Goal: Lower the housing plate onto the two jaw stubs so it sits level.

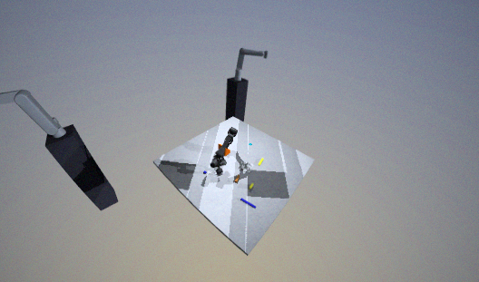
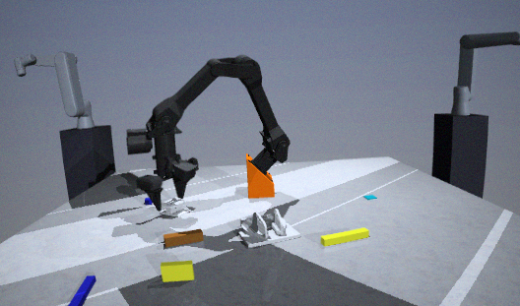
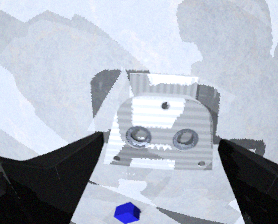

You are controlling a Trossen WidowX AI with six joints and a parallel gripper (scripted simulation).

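The pale housing plate [image 3: 157,152] [image 2: 177,207] lies away from the jaws, to their left in the exterior view. In the wrist view it shows two large ringed holes, three small holes and a ribbed part at its far edge. My gripper [image 3: 162,141] [image 2: 169,203] is open and empty, pointing down, with one fingertip on either side of the plate; touching cannot be told. Two pale upright jaws [image 2: 262,225] [image 2: 280,222] stand on the white base [image 2: 292,236] to the right. Their pins and stubs are too small to make out.
Around the base lie a brown block [image 2: 183,238], a yellow block [image 2: 177,272], a yellow bar [image 2: 345,237] and a blue bar [image 2: 83,291] [image 1: 248,203]. A small blue block [image 3: 127,213] [image 2: 148,201] is near the plate. A cyan piece [image 2: 370,197] lies farther right. My arm's orange mount [image 2: 260,184] stands behind.
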